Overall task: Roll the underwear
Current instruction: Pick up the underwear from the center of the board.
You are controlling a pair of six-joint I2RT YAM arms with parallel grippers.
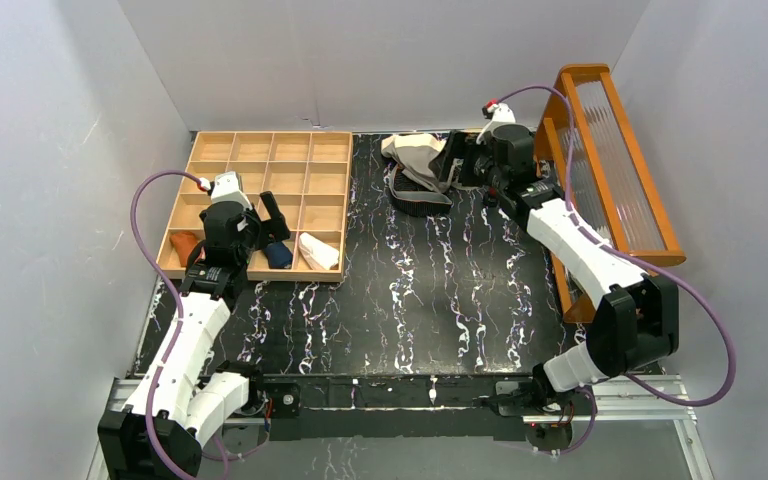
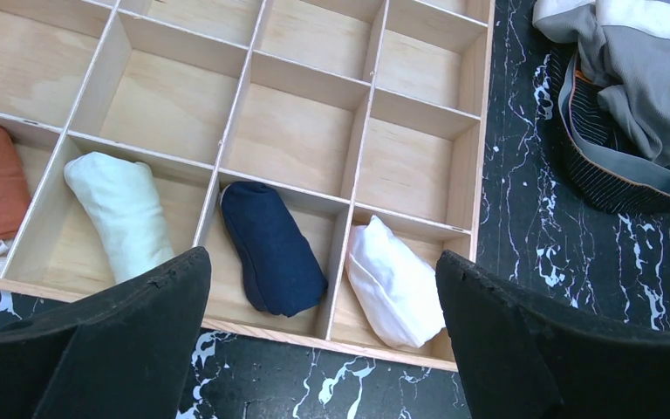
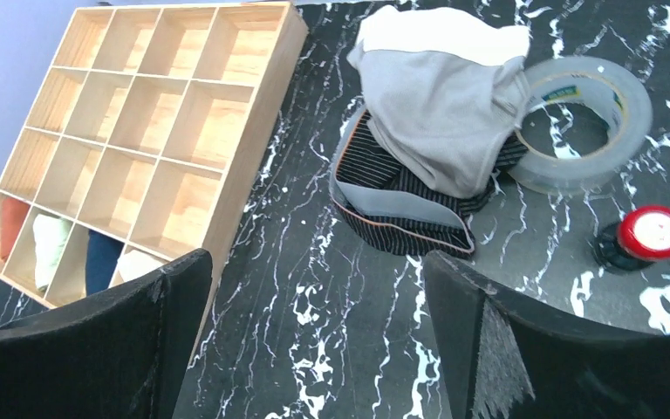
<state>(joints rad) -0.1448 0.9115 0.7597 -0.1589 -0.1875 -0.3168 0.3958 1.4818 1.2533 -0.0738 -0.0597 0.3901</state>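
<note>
black marble worktop (image 1: pixel 420 300) carries the underwear (image 3: pixel 440 131), a loose unrolled heap at its far side. left claw (image 2: pixel 323 271) and right claw (image 3: pixel 310 279) stand wide apart, empty. next, i think, you lay one piece flat.

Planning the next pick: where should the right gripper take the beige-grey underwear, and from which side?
Pinch the beige-grey underwear at its bunched middle, from above. It lies heaped on the striped pair, so a top pinch should lift it alone. Stay toward the tray side: its other edge overlaps the tape ring.
</note>
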